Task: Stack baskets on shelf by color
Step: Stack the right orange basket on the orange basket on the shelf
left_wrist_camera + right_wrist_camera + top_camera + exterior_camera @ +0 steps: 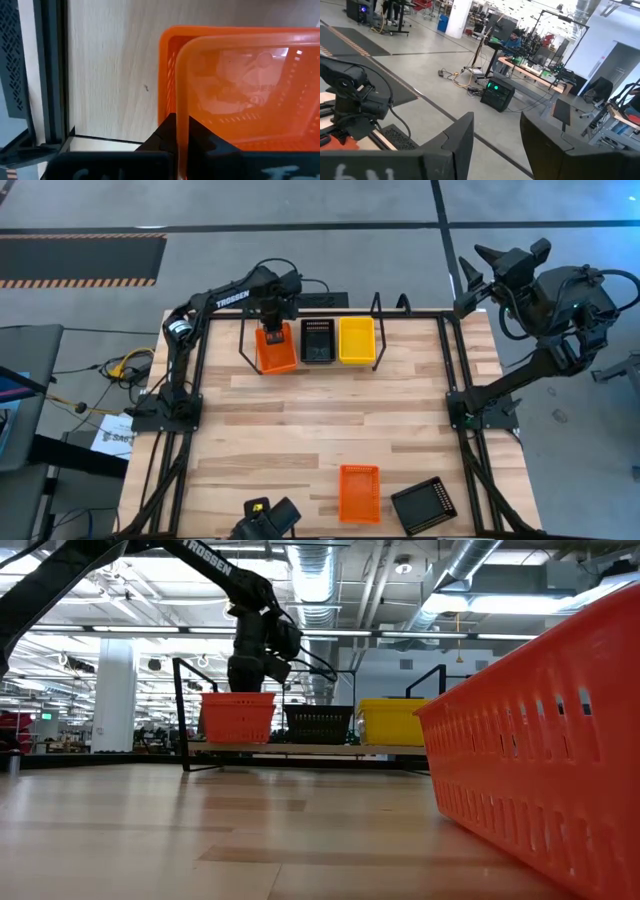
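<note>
The left gripper point(274, 332) is clamped tight on the rim of a red-orange basket point(277, 352) at the shelf's point(378, 308) left end; the wrist view shows this basket nested over another of the same colour. The arm bears "TROSSEN" in white. Beside it on the shelf sit one black basket point(318, 341) and one yellow basket point(356, 340), all with perforated plastic walls. Near the wooden tabletop's point(300, 420) front edge lie a second red-orange basket point(359, 492) and a second black one point(424, 505). The right gripper point(496, 134) is raised high near the tabletop's far right corner, fingers apart, holding nothing.
</note>
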`<state>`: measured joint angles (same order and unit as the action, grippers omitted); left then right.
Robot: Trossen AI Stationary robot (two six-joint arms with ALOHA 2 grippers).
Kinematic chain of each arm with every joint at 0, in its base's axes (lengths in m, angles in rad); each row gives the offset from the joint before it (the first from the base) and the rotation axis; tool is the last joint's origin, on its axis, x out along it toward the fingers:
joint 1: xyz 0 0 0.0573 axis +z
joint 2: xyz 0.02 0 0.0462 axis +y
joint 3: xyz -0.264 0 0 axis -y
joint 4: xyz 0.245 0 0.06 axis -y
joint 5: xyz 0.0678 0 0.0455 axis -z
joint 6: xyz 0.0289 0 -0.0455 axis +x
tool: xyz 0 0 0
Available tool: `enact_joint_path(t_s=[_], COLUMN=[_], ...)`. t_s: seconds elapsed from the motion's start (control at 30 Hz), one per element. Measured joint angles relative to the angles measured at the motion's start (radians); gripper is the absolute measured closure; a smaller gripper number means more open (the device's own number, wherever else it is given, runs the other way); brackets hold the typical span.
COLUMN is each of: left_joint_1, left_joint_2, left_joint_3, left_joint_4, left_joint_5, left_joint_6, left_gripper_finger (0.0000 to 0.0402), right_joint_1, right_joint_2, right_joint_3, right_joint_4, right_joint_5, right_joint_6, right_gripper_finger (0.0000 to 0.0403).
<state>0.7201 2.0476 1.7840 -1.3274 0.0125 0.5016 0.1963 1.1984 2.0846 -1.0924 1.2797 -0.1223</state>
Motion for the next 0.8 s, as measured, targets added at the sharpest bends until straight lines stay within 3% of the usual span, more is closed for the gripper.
enact_joint_path(t_s=[0.33,0.8], left_joint_1=[-0.004,-0.055], left_joint_2=[0.000,0.000], left_joint_3=[0.000,0.014], left_joint_4=[0.041,0.029], left_joint_5=[-0.032,-0.095], left_joint_6=[0.032,0.036], left_gripper_finger=[0.0388,0.0264], right_joint_1=[0.000,0.000], right_joint_2=[0.000,0.000], right_joint_3=[0.000,0.000], right_joint_4=[0.000,0.000], right_joint_5=[0.000,0.000], right_joint_6=[0.000,0.000], right_gripper_finger=[0.0218,0.0219])
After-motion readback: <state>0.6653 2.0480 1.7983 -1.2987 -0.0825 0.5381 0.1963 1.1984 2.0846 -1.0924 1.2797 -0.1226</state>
